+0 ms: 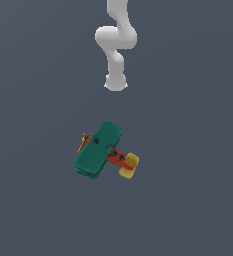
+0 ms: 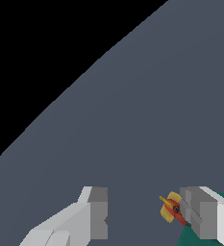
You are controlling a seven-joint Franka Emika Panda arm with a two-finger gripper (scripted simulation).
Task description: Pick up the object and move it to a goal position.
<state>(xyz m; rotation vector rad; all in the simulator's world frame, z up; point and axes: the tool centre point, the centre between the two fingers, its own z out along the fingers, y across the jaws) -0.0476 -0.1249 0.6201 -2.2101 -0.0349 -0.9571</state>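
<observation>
The object, a toy biplane point(image 1: 99, 149) with teal wings, a red-orange fuselage and a yellow tail, rests on the dark grey floor in the middle of the exterior view. Its yellow propeller points toward the exterior view's left. The white arm point(image 1: 115, 60) hangs above and behind it, apart from it. In the wrist view my gripper point(image 2: 144, 212) is open with nothing between its fingers. The biplane's tail shows just beside one finger point(image 2: 200, 216), which hides most of the plane.
Flat dark grey floor point(image 1: 188, 125) surrounds the plane on all sides. In the wrist view the floor ends at a diagonal edge point(image 2: 84, 72), with black beyond it.
</observation>
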